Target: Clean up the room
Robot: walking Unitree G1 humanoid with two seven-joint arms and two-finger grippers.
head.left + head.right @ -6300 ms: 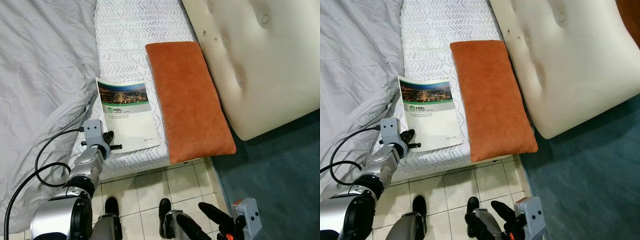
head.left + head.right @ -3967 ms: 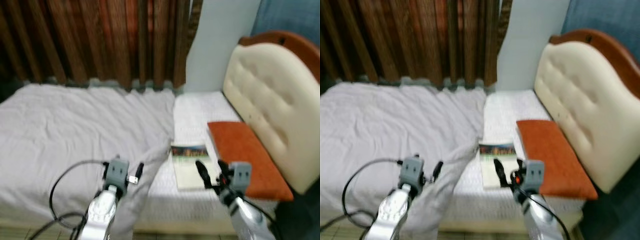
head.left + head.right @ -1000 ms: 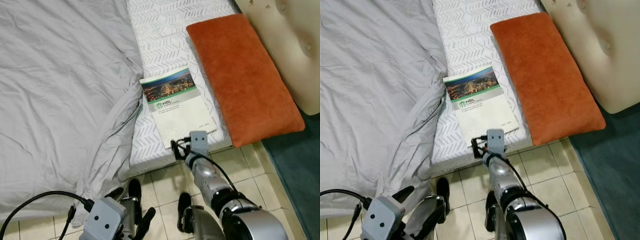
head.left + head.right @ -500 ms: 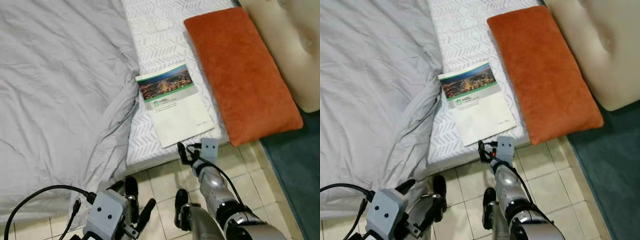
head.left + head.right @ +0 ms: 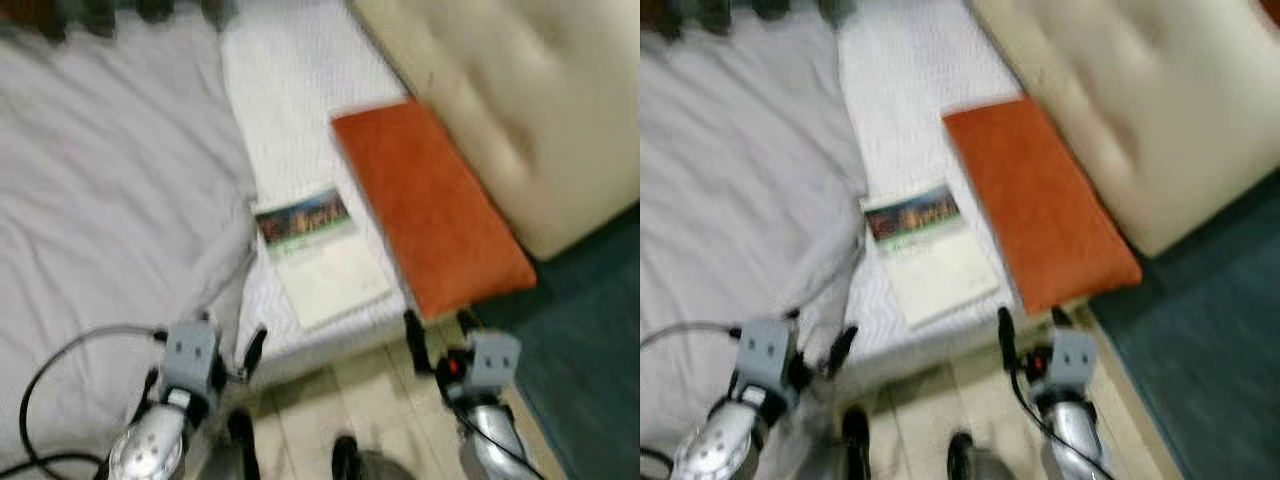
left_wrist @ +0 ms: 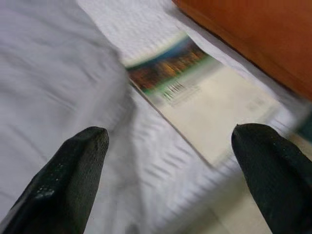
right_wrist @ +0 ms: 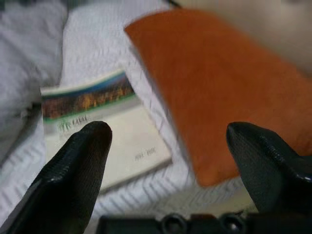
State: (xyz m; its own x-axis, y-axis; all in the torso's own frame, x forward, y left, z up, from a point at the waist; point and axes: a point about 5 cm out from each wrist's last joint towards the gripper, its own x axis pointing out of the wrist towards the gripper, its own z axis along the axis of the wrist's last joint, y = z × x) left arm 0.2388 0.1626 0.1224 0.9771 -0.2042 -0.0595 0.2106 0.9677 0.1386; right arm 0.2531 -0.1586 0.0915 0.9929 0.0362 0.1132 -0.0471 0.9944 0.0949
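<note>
While both end effectors, left (image 5: 232,352) and right (image 5: 437,338), hover spread apart, a booklet (image 5: 318,255) lies on the bed (image 5: 290,90) between grey blanket (image 5: 110,200) and orange pillow (image 5: 425,215).

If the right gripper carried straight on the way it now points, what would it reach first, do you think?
Probably the orange pillow on the mattress. The right gripper, fingers open, points over the bed edge with the booklet and the orange pillow between its tips; the pillow lies nearer, though blur leaves depth uncertain.
</note>
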